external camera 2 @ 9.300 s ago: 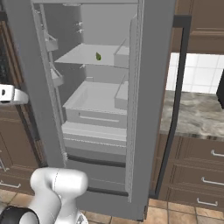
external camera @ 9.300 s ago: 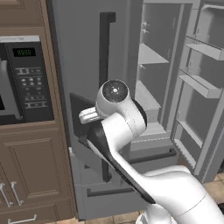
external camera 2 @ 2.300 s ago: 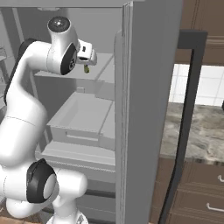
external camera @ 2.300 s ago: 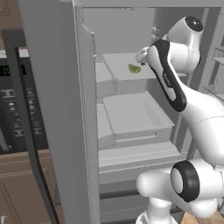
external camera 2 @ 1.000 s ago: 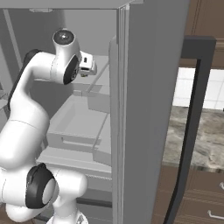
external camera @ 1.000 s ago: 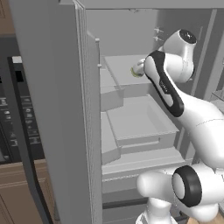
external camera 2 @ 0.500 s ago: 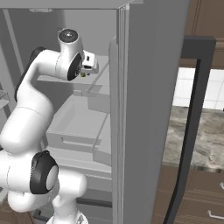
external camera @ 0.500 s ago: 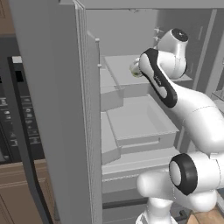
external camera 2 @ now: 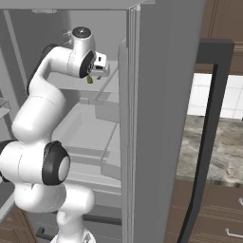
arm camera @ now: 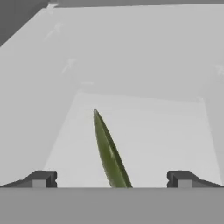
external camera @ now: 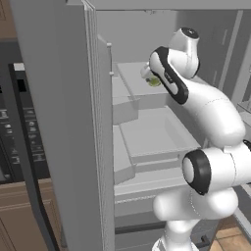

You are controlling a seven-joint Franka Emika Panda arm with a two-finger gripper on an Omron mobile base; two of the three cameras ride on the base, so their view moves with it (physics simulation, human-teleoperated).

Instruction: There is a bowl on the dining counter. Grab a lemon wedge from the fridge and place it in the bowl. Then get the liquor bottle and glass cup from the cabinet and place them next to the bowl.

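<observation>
I'm pushing the pincer [arm camera: 111,179] further into the fridge [external camera: 59,122] than half a second ago, jaws apart around the lemon wedge [arm camera: 108,151] lying mid-shelf [arm camera: 175,135]; not clamped yet, so closing comes next.

No readable text, label, brand, number or sign is showing on any surface. The microwave panel [external camera: 12,142] at the left edge of the left base view is displaying small pale button marks, but these are remaining too blurred to read.
</observation>
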